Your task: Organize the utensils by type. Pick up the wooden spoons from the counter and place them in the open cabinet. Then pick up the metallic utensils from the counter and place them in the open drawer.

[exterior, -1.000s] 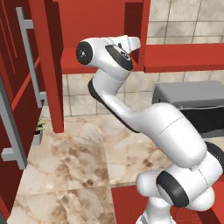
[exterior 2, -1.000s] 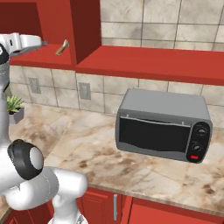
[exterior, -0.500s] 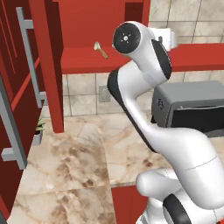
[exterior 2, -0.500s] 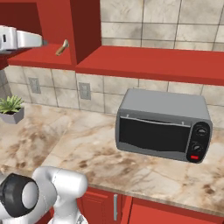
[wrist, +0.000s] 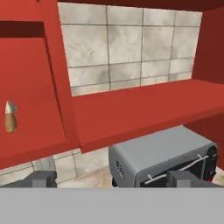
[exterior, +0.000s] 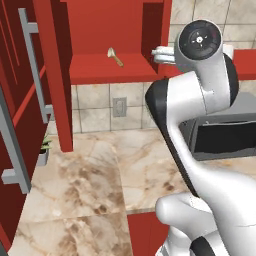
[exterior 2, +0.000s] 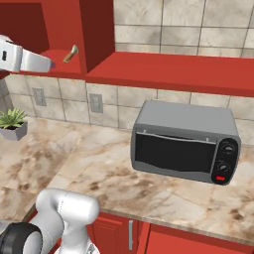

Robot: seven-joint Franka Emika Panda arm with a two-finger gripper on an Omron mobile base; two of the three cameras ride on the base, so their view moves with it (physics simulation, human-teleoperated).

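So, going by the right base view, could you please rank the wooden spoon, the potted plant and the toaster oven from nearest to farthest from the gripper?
1. Wooden spoon: on the open cabinet's floor, just right of the gripper.
2. Potted plant: on the counter, below the gripper.
3. Toaster oven: far right on the counter.

The open cabinet offers free shelf room around the one wooden spoon lying on it. Its red side wall closes it off from the doorless shelf. Below, the toaster oven blocks the worktop on the right; the left stretch is bare up to a small potted plant.
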